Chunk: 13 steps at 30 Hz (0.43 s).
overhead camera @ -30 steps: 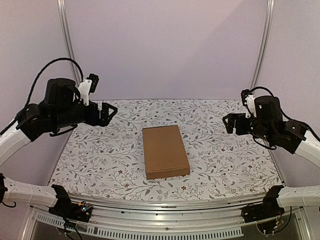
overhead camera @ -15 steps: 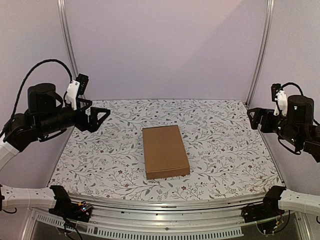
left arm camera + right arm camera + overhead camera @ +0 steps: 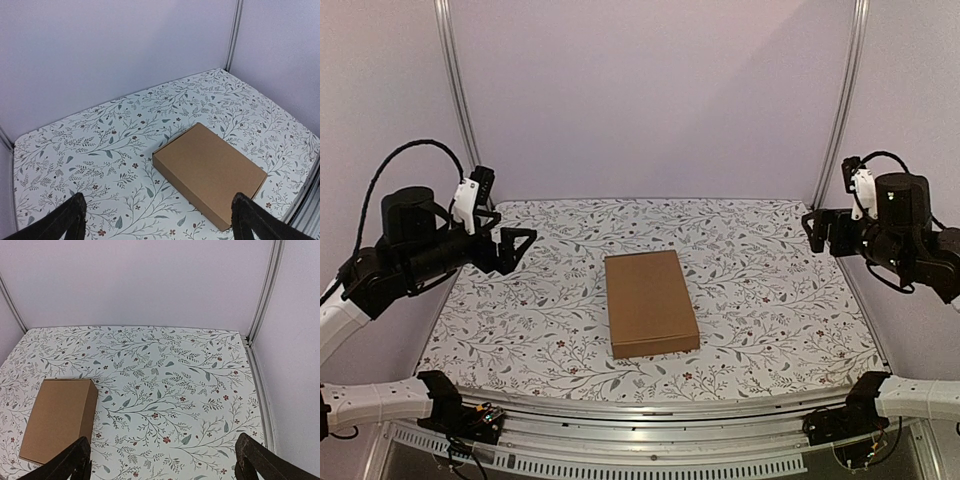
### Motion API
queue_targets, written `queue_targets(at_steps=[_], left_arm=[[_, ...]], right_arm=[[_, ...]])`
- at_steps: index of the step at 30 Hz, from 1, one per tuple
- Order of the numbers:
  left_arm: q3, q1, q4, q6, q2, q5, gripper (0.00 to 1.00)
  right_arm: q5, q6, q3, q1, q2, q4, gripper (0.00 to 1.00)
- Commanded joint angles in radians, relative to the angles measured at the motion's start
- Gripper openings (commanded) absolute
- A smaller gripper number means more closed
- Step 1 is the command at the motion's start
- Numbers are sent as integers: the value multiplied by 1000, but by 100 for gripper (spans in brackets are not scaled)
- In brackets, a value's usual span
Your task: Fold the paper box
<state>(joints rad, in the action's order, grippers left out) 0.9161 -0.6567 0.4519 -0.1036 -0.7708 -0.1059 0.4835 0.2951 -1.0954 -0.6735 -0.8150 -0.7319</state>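
Brown cardboard paper box (image 3: 651, 303), closed, plain-faced, lies flat mid-way across the floral-print table (image 3: 770, 300); its long axis runs near-to-far, near end skewed slightly right. Surroundings: lilac walls (image 3: 650, 100), metal corner posts (image 3: 455, 95). Left gripper (image 3: 520, 250) and right gripper (image 3: 812, 234) hang raised at the sides, well apart from the box, jaws spread wide.

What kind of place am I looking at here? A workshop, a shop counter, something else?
Probably a robotics test booth: two robot arms flank a flower-patterned table, plain walls on metal posts close it in, and a brown cardboard box lies in the middle.
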Motion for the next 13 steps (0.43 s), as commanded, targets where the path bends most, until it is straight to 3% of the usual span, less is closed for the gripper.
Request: queue_targets(at_steps=[1,13], left_arm=[[-9,38,-29,-13,-9,58,100],[0,69,-19,-29,-29,98,100]], right_arm=[[-7,-41,3,1,-23,30,99],[15,-64,37,1,19,40,99]])
